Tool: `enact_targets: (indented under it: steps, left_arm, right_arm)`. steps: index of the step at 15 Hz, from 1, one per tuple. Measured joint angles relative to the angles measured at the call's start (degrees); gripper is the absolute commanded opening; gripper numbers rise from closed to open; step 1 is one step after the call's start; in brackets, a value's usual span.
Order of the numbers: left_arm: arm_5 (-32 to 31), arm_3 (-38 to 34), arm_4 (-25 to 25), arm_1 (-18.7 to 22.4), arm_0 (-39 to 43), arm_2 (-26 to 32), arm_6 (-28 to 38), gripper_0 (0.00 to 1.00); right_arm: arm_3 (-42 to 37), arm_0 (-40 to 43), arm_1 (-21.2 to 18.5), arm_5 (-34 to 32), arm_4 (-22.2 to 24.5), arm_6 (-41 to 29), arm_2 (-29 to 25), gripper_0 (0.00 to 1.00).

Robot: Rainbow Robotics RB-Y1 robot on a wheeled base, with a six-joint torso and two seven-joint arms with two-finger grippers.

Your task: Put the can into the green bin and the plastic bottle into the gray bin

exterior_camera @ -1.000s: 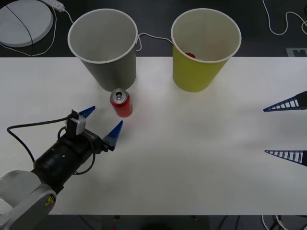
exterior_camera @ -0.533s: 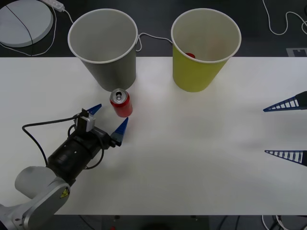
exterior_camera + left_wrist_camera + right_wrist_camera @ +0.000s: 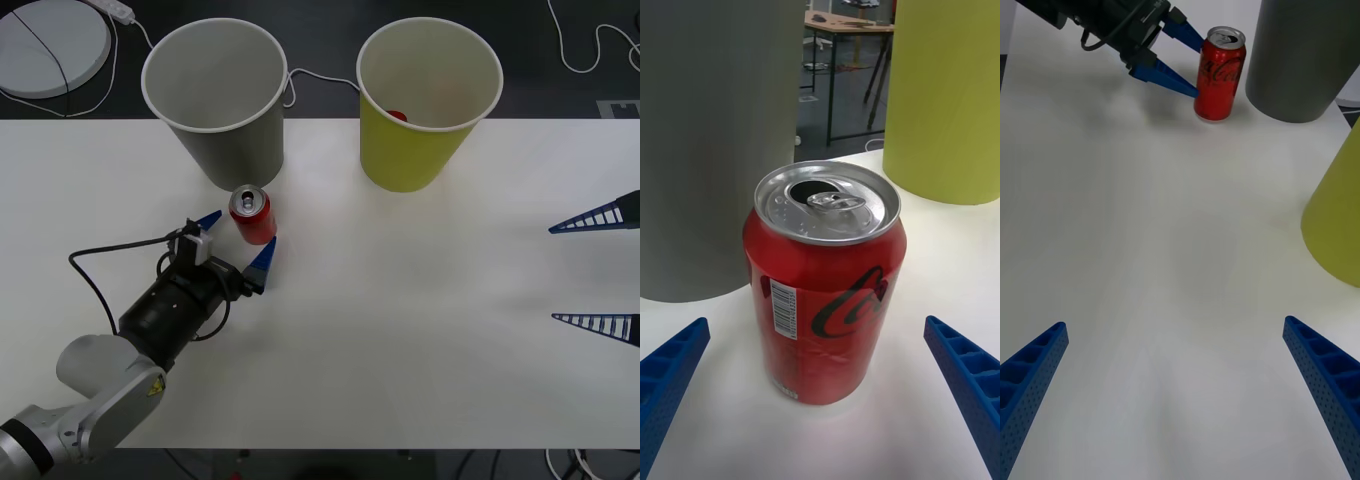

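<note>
The left gripper (image 3: 237,245) has advanced, its spread fingers now flanking the can (image 3: 252,214).

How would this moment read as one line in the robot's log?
left gripper: open, fingers either side of upright can | right gripper: open, idle | green bin: awaiting can

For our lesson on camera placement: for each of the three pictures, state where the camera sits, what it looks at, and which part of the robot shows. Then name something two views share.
Front view: above the arms, looking down at the table; the left gripper and right gripper show.
Right wrist view: on the right wrist, facing across the table toward the can and left gripper; own fingers show.
Left wrist view: on the left wrist, close behind the can; own fingers show.
Shared: can, gray bin, green bin.
</note>
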Motion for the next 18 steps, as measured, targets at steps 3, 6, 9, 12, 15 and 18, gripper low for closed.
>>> enact_targets:
  steps: [3, 6, 9, 12, 15, 18]
  left_arm:
    - [0.0, 2.6, 0.0, -1.4, -2.0, -0.1, -0.2, 1.0]
    - [-0.1, 4.5, 0.0, -2.7, -3.6, -0.1, -0.4, 1.0]
    - [0.0, 6.3, 0.0, -4.0, -5.0, -0.1, -0.5, 1.0]
    - [0.0, 7.5, 0.0, -4.8, -6.0, -0.1, -0.7, 1.0]
    - [-0.2, 7.5, 0.0, -5.0, -6.2, 0.0, -0.7, 1.0]
    - [-0.3, 7.8, 0.2, -5.1, -6.9, 0.0, -0.7, 1.0]
  right_arm:
    - [0.0, 0.0, 0.0, 0.0, 0.0, 0.0, 0.0, 1.0]
    - [0.0, 0.0, 0.0, 0.0, 0.0, 0.0, 0.0, 1.0]
    - [0.0, 0.0, 0.0, 0.0, 0.0, 0.0, 0.0, 1.0]
    - [0.0, 0.0, 0.0, 0.0, 0.0, 0.0, 0.0, 1.0]
    - [0.0, 0.0, 0.0, 0.0, 0.0, 0.0, 0.0, 1.0]
    - [0.0, 0.0, 0.0, 0.0, 0.0, 0.0, 0.0, 1.0]
